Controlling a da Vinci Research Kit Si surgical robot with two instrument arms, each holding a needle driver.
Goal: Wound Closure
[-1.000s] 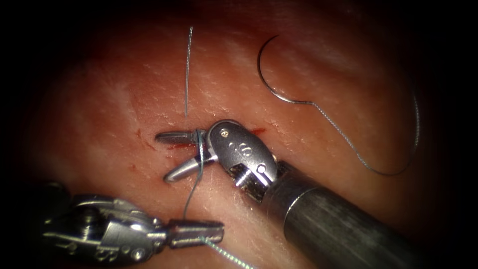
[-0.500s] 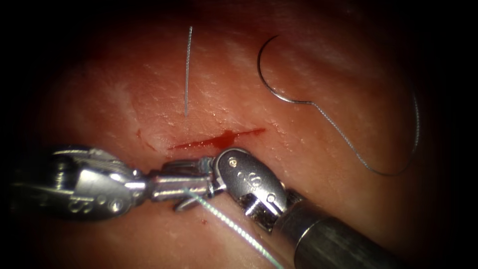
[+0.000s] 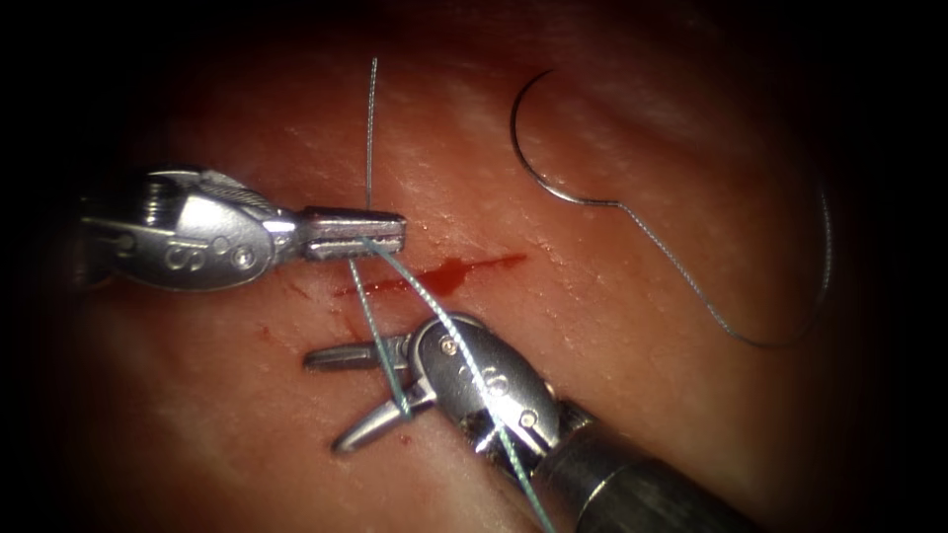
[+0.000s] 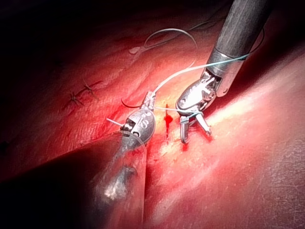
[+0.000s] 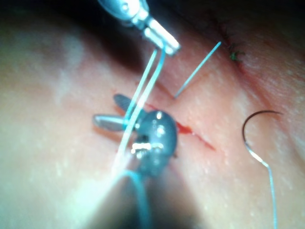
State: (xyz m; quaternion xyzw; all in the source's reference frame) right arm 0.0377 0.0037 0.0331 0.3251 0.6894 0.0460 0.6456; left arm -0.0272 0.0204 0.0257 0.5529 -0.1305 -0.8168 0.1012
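Note:
My left tool (image 3: 357, 235) is at the left end of the cut (image 3: 464, 268), shut on the thread (image 3: 434, 314). From its jaws one strand drops between the open jaws of my right tool (image 3: 326, 402), just below the cut. A second strand crosses over that tool's wrist. The right tool holds nothing. The curved needle (image 3: 528, 148) lies free on the tissue (image 3: 612, 326), up and to the right of the cut, not in the tissue. The other views show the left tool (image 4: 150, 99) (image 5: 164, 40), the right tool (image 4: 195, 136) (image 5: 106, 109) and the needle (image 5: 248, 129).
Red fluid (image 3: 446, 272) pools in the cut. A straight thread tail (image 3: 370, 138) rises from the tissue above the left tool. The needle's thread (image 3: 691, 286) curves across the tissue at the right. Earlier stitches (image 4: 81, 93) sit farther along the tissue.
The left tool has moved from the lower left up across the right tool to the cut's left end, carrying the thread. The right tool has dropped below the cut, uncovering the red fluid.

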